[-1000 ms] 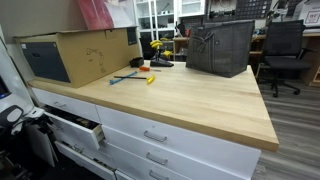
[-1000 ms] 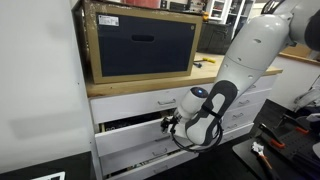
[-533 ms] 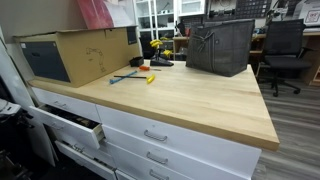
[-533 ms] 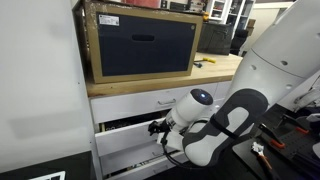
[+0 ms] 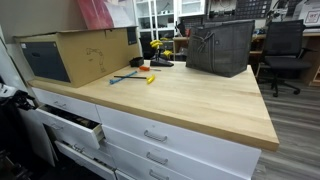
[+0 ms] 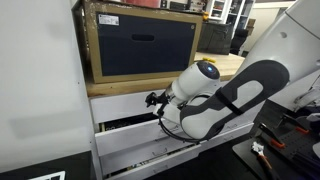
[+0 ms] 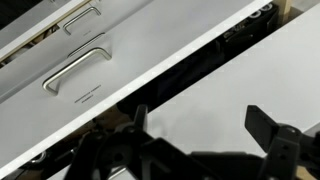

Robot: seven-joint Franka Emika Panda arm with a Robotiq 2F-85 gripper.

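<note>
My gripper (image 7: 200,125) is open and empty; its two dark fingers stand wide apart in the wrist view. It faces white drawer fronts with metal handles (image 7: 75,70). A dark gap of the open drawer (image 7: 215,45) runs diagonally across that view. In an exterior view the gripper (image 6: 153,99) hangs just in front of the top drawer front, above the pulled-out drawer (image 6: 130,125) and below the wooden counter edge. In an exterior view only the dark gripper and a white part of the arm (image 5: 8,97) show at the far left, beside the open drawer (image 5: 72,125).
A cardboard box (image 5: 75,55) with a dark panel on its side stands on the wooden counter (image 5: 190,100), also seen close up (image 6: 140,45). A dark grey bag (image 5: 220,47) and small hand tools (image 5: 135,76) lie further along. An office chair (image 5: 285,50) stands behind.
The arm has swung upward: the gripper rose from beside the lower drawers to the level of the top drawer front. The drawer stays open as before.
</note>
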